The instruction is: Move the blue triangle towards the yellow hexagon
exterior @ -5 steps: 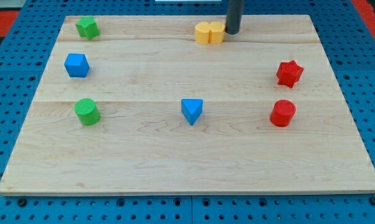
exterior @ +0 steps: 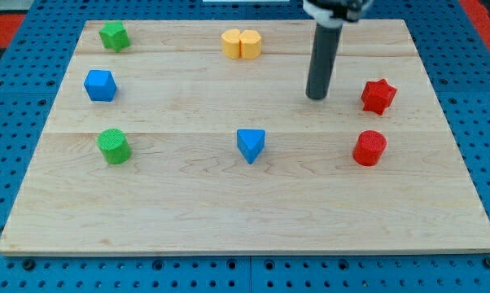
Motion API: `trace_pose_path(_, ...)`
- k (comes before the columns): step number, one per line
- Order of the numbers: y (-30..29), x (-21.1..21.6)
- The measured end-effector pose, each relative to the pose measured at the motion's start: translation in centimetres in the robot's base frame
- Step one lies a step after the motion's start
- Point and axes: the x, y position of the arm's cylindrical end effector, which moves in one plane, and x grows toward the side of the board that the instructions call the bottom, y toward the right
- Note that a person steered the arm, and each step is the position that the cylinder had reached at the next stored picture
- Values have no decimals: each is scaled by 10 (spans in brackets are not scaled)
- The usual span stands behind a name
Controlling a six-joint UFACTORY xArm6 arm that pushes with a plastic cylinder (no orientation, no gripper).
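Nearest the view's bottom, the wooden board [exterior: 229,220] carries nothing along its front strip. One row up stand three pieces: a green cylinder [exterior: 113,146] at the view's left, the blue triangle [exterior: 251,145] near the middle, and a red cylinder [exterior: 369,148] at the view's right. The blue triangle is your working piece; it stands free, with nothing touching it.

Farther up, a blue cube [exterior: 100,85] sits at the left and a red star [exterior: 378,96] at the right. My tip [exterior: 317,97] rests on the board just left of the red star, up and to the right of the blue triangle and well apart from it. There is no pincer on this arm, only a plain rod, so no wide, narrow or holding state applies.

At the far edge sit a green block [exterior: 113,36] in the left corner and the yellow hexagon [exterior: 234,43] with a second yellow block [exterior: 251,43] touching its left side.

Judgement: the push has not begun. The target lies almost straight up from the triangle, slightly left. You should bring the tip round to the triangle's lower side, passing right of it without clipping it, then push upward through its centre. An off-centre contact would likely spin it aside. Stop short of the yellow pair.
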Motion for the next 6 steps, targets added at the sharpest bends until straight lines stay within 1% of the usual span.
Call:
trace_pose_path(1, 0, 62)
trace_pose_path(2, -28, 88)
trace_pose_path(4, -132, 88)
trace_pose_path(6, -149, 60)
